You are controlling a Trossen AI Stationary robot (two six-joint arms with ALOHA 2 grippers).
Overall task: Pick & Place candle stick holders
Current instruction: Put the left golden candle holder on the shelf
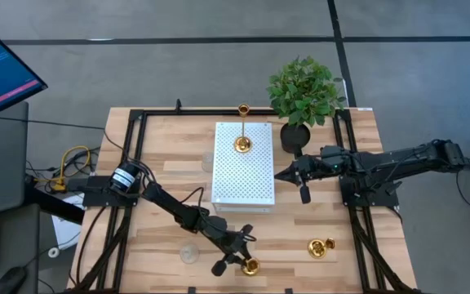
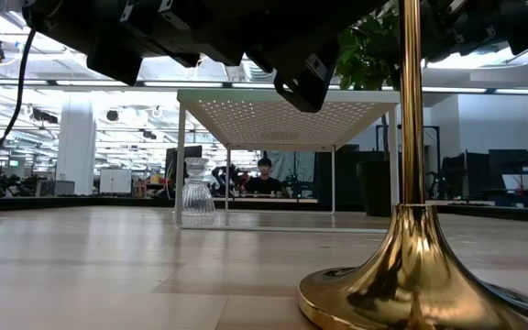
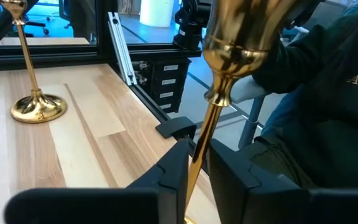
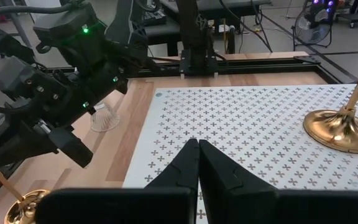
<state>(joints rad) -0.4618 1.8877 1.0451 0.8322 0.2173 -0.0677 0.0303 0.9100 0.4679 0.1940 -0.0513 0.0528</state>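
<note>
Task progress, referred to the white box [image 1: 243,163] at the centre of the worktop [image 1: 161,155].

Done, as judged: one gold holder [image 1: 242,144] stands upright on the box top, toward its far end; it shows also in the right wrist view [image 4: 344,121].

In hand: the left pincer [image 1: 241,251] lies off the box's near edge, its jaws clamped on the slim stem of a second gold holder [image 1: 250,265]. The left wrist view shows the stem [image 3: 204,140] passing between the two fingers, the cup above them. In the low view the base [image 2: 411,275] appears to sit on the worktop, so this holder is judged gripped but not yet lifted.

Left to do:
- a gold holder [image 1: 321,247] near and to the right of the box; whether it stands or lies cannot be told;
- a glass holder [image 1: 188,254] near and to the left of the box;
- a glass holder [image 1: 208,160] just beside the box's left edge, seen in the low view [image 2: 197,192] under the box top.

The right pincer [image 1: 280,174] hovers at the box's right edge, jaws together and holding nothing, as the right wrist view [image 4: 197,144] shows.

The plant [image 1: 304,94] stands beyond the box's far right corner and is no part of the task.
</note>
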